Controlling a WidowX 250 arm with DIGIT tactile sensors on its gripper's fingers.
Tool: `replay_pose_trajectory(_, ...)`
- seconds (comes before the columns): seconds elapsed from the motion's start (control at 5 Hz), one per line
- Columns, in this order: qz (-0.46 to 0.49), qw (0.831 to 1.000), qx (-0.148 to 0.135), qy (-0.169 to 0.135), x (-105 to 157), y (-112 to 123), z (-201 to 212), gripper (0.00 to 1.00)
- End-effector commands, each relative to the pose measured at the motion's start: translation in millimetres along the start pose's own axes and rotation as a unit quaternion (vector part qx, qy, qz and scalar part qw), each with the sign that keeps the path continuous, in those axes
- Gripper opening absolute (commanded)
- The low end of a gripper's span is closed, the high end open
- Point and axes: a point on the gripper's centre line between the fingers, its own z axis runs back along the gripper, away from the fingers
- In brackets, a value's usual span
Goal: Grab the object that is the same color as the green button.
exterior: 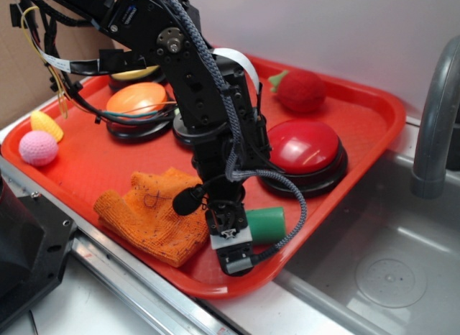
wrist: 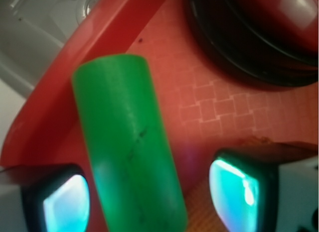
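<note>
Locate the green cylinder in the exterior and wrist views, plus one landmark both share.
Exterior: green cylinder lies at the tray's near right edge, right beside the gripper, below the big red button.
Wrist: it fills the left-centre, running top to bottom between the two gripper pads.
Shared landmark: the big red button, top right in the wrist view.
</note>
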Motion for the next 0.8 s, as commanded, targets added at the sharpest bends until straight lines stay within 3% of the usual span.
replay_pose_trajectory(0.0, 0.01, 1.0, 0.005, -0.022, 5.4, -2.6, 1.4, 0.29)
replay_pose_trajectory(0.2, 0.012, 1.0, 0.009, -0.025, 5.9, -2.6, 2.3, 0.0)
replay_pose_trajectory(0.6, 0.071, 0.997, 0.026, -0.005, 5.3, 4.5, 22.8, 0.0)
